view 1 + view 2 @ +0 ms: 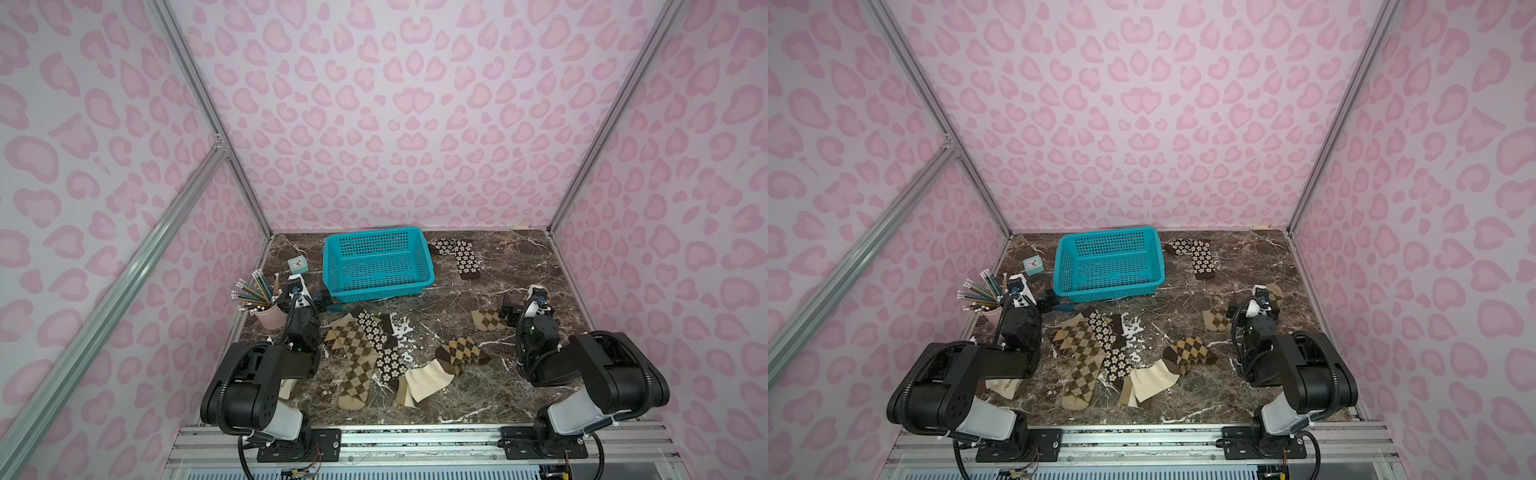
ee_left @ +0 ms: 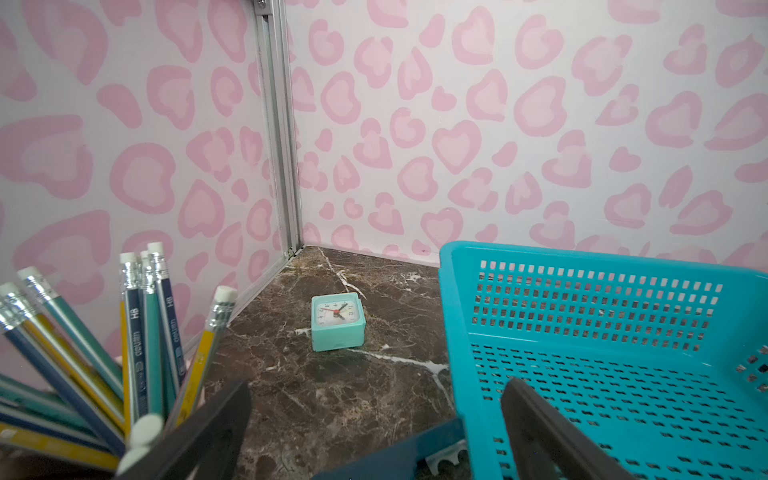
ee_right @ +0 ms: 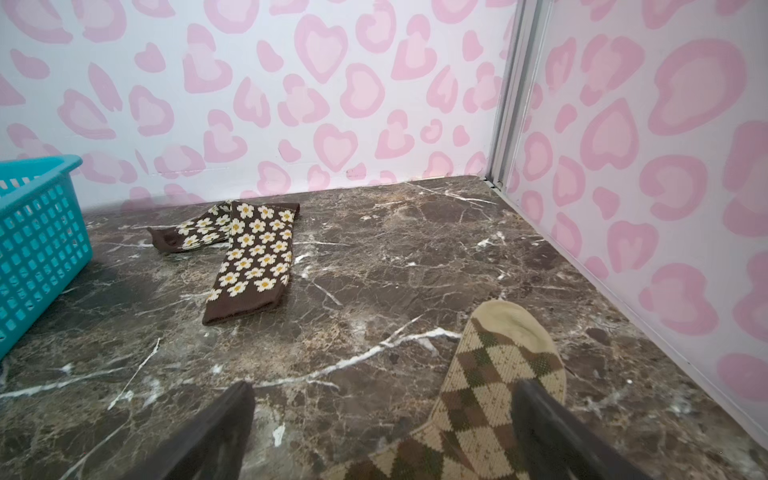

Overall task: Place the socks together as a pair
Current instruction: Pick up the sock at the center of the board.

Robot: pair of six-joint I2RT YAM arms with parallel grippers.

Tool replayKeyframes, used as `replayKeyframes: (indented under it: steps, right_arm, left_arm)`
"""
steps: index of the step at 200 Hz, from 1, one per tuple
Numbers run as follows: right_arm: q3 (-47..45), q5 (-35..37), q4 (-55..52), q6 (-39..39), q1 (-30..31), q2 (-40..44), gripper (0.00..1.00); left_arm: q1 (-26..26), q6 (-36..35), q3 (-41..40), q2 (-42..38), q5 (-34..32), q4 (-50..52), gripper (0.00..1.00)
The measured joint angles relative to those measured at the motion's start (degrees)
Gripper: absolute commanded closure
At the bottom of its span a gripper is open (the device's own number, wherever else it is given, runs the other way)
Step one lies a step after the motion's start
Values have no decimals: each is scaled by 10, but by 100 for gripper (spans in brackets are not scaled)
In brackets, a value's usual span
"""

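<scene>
Directly under wide-open right pincer (image 3: pixel 384 390), tan argyle sock (image 3: pixel 498 365), left pincer (image 2: pixel 378 388) wide, beside teal basket (image 2: pixel 582 259).

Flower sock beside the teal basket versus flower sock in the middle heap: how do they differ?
The far flower sock, by the teal basket, is bent at an angle; the heap flower sock lies nearly straight. The far one lies alone; the heap one touches a tan argyle sock. Both are dark brown with cream flowers.

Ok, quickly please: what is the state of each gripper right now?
Left gripper: open, holding nothing.
Right gripper: open, holding nothing, close by the tan argyle sock.
</scene>
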State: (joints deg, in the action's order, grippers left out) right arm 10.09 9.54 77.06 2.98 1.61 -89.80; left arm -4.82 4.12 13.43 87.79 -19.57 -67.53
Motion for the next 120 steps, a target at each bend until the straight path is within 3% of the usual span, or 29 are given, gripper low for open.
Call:
replayKeyframes:
  steps: [120]
  right_arm:
    - [0, 1, 4, 0, -2, 0, 0]
  left_arm:
    - [0, -2, 2, 1, 0, -9, 3]
